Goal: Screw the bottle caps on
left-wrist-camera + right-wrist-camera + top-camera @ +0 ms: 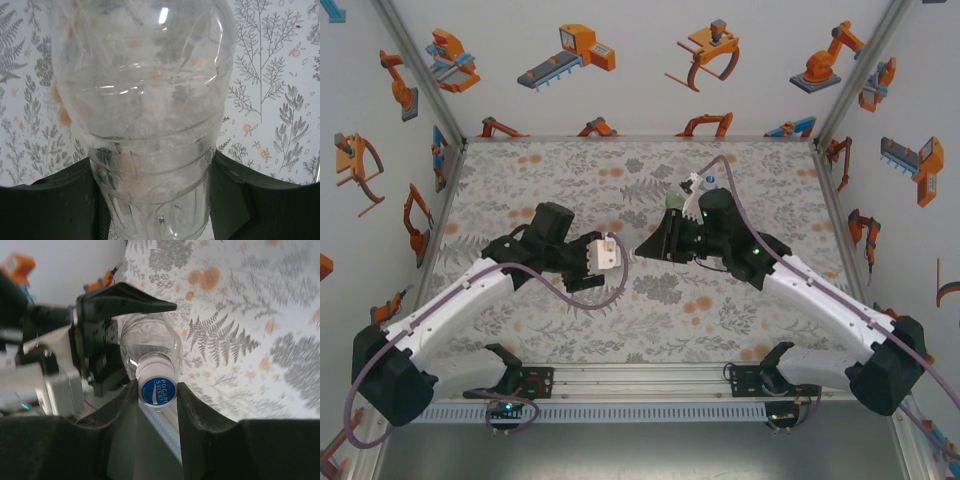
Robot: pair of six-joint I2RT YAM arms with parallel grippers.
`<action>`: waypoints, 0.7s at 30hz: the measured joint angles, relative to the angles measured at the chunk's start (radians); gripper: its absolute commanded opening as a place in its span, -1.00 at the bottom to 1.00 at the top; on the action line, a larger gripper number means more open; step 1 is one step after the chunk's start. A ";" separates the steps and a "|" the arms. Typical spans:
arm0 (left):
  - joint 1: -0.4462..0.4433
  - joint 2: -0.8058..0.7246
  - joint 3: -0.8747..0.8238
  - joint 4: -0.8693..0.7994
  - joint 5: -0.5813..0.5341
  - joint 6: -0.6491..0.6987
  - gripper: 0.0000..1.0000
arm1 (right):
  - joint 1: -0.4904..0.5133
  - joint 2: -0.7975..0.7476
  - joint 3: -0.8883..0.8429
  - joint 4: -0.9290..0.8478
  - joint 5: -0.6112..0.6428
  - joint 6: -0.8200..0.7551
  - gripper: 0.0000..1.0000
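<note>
In the left wrist view a plain clear bottle [145, 125] is clamped near its base by the dark fingers [50, 205] of my left gripper [152, 200]. The bottle is held off the table. Its neck points at my right gripper [156, 385], which is shut on a white bottle cap [156, 390] with a blue printed top, seated on the bottle [150, 342] mouth. From above, the left gripper [620, 255] and right gripper [647, 247] meet nose to nose over the middle of the table.
A green-tinted bottle [673, 205] and a bottle with a blue label [705, 182] stand behind the right gripper. The flower-print table [520, 170] is walled on three sides. A metal rail [640, 378] runs along the near edge.
</note>
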 measured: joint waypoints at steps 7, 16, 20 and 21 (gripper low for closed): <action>0.004 0.023 -0.014 -0.005 -0.037 -0.009 -1.00 | -0.001 0.055 -0.013 -0.008 0.039 0.215 -0.71; -0.014 0.014 -0.014 0.079 0.048 -0.013 -1.00 | 0.004 0.032 0.021 -0.010 0.050 0.039 0.22; -0.017 0.005 -0.014 0.105 0.089 -0.005 -1.00 | -0.010 -0.011 0.059 -0.034 0.042 -0.151 0.36; -0.017 0.005 -0.014 0.106 0.095 -0.003 -1.00 | -0.013 -0.022 0.074 -0.042 0.039 -0.209 0.36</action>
